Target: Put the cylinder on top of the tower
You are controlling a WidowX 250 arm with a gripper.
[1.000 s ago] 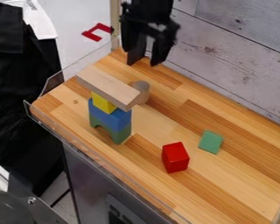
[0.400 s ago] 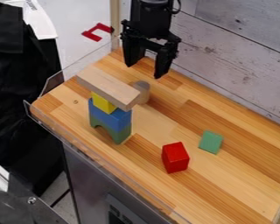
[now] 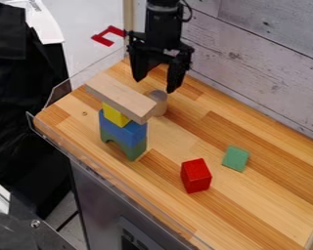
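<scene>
Gripper (image 3: pixel 155 85), black and two-fingered, hangs over the back of the wooden work surface (image 3: pixel 263 195), fingertips pointing down, and you have its fingers spread apart with nothing between them. Just below the fingertips you can see the small light-brown wooden cylinder (image 3: pixel 160 97), upright on the work surface, its lower part partly hidden from you by the end of the tower. That tower stands nearer you: a green arch-shaped block (image 3: pixel 135 150) at the bottom, a blue block (image 3: pixel 124 131) on it, then a yellow block (image 3: pixel 113 115), and a long pale wooden plank (image 3: pixel 120 96) across the top. Farther right you have an upright red block (image 3: pixel 196 177) and, near it, a flat green block (image 3: pixel 235 158).
</scene>
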